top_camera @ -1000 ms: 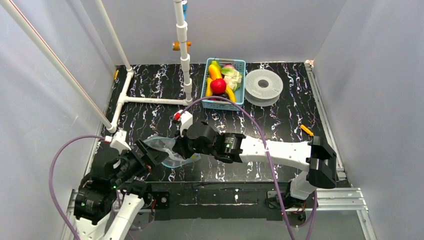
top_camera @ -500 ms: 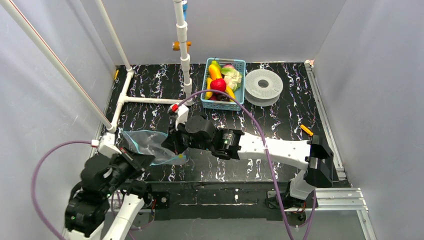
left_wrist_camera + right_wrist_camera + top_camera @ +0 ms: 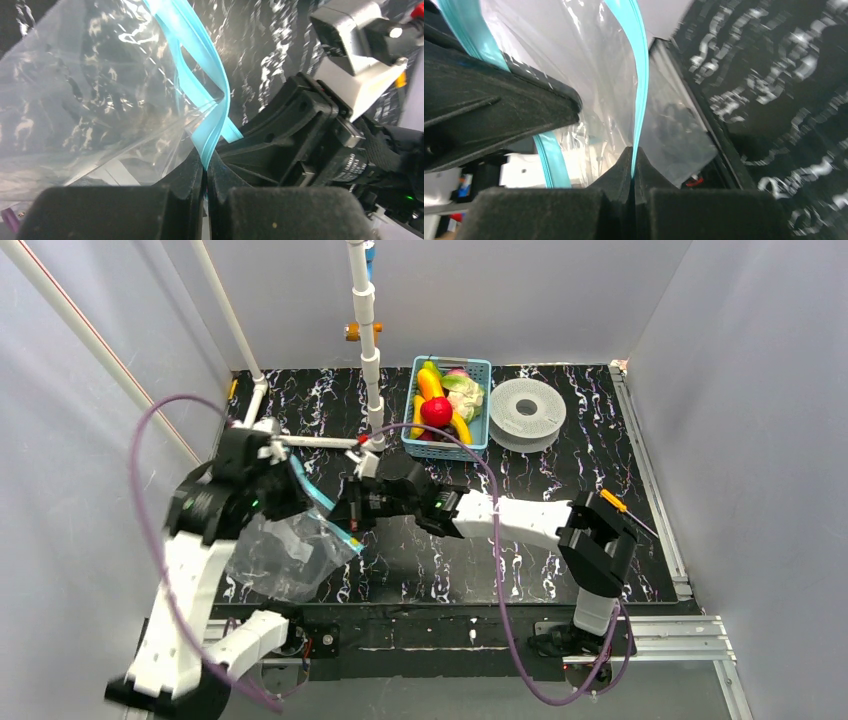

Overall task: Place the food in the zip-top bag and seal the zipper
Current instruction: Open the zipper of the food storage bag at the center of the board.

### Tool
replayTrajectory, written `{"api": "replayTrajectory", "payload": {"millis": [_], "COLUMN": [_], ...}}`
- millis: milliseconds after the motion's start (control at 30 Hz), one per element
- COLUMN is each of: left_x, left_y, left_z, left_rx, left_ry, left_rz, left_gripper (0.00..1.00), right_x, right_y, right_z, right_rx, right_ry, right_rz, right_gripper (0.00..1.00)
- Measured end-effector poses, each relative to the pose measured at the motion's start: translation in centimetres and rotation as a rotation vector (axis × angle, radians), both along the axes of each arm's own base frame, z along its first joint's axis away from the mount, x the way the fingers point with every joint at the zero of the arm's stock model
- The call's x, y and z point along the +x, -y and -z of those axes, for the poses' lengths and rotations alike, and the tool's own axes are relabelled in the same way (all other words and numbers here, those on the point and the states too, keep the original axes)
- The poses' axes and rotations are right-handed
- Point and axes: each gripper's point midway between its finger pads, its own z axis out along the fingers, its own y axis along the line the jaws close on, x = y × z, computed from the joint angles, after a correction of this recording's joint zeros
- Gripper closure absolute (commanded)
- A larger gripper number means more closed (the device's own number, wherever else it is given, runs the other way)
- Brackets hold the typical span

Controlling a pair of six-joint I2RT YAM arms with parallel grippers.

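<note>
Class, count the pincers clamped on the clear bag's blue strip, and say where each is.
2. The left pincer grips the zipper near its middle; the right pincer grips it close by. Neither is hidden.

The table (image 3: pixel 560 530) is black with white marble-like veining. The zip-top bag (image 3: pixel 285 555) is clear, its zipper (image 3: pixel 212 127) bright pale blue. At the table's far edge, a light-blue basket (image 3: pixel 470 362) shows a red apple (image 3: pixel 436 412), a yellow banana (image 3: pixel 430 383) and a white-green cauliflower (image 3: pixel 468 397). The spool (image 3: pixel 527 412) is pale grey.
</note>
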Motion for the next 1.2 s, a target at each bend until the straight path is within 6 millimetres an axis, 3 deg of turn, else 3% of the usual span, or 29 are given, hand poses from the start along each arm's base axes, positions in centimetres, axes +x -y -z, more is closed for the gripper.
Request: {"api": "replayTrajectory", "payload": {"millis": [133, 233, 333, 500, 600, 800, 967, 1200], "left_x": [2.8, 3.3, 3.8, 4.4, 4.1, 2.1, 1.0, 1.2], "left_y": [1.4, 2.2, 3.0, 3.6, 3.4, 3.0, 3.5, 4.5], "left_z": [6.4, 9.1, 9.4, 9.7, 9.5, 8.2, 8.4, 9.4], "left_rx": [0.038, 0.026, -0.009, -0.049, -0.057, -0.100, -0.155, -0.213], "left_ry": [-0.207, -0.267, -0.249, -0.180, -0.129, -0.009, 0.014, -0.036], "left_rz": [0.050, 0.072, 0.094, 0.108, 0.102, 0.087, 0.094, 0.069], "left_gripper": [1.00, 1.00, 0.95, 0.69, 0.55, 0.38, 0.35, 0.32], "right_x": [3.4, 5.0, 4.8, 4.3, 4.2, 4.3, 4.6, 3.7], "right_y": [2.8, 4.2, 4.3, 4.6, 4.9, 4.9, 5.1, 5.2], "right_z": [6.9, 9.8, 9.9, 9.0, 8.6, 8.3, 8.0, 8.5], "right_rx": [-0.114, -0.195, -0.206, -0.188, -0.184, -0.178, -0.184, -0.239], "right_ry": [-0.155, -0.182, -0.162, -0.127, -0.113, -0.107, -0.084, 0.020], "right_rz": [0.071, 0.116, 0.110, 0.101, 0.106, 0.122, 0.149, 0.169], "right_gripper": [0.99, 0.99, 0.99, 0.99, 0.99, 0.99, 0.99, 0.99]}}
